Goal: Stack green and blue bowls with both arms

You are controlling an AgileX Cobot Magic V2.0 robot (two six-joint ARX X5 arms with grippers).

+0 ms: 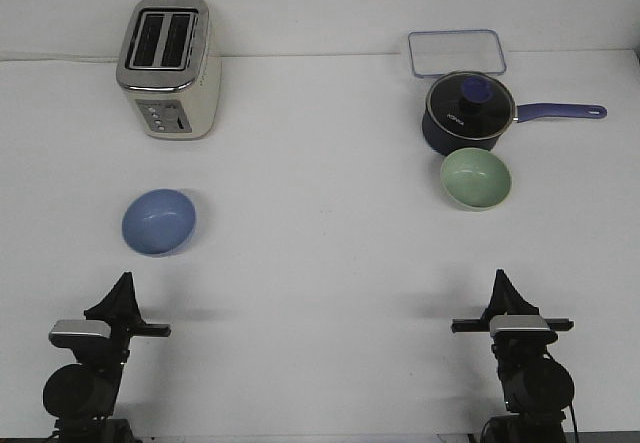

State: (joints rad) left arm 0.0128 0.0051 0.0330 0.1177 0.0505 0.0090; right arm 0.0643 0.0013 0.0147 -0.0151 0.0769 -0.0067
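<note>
Nearest the camera, the left gripper point(124, 285) and the right gripper point(500, 283) sit low over the white table point(320, 263), both holding nothing, their fingers tapering to a single point so the jaws look closed. Ahead of the left gripper lies the blue bowl point(158, 222), with a toaster point(168, 68) behind it. Far right, the green bowl point(476, 179) sits touching a navy saucepan point(470, 113), a clear tray point(455, 53) beyond.
</note>
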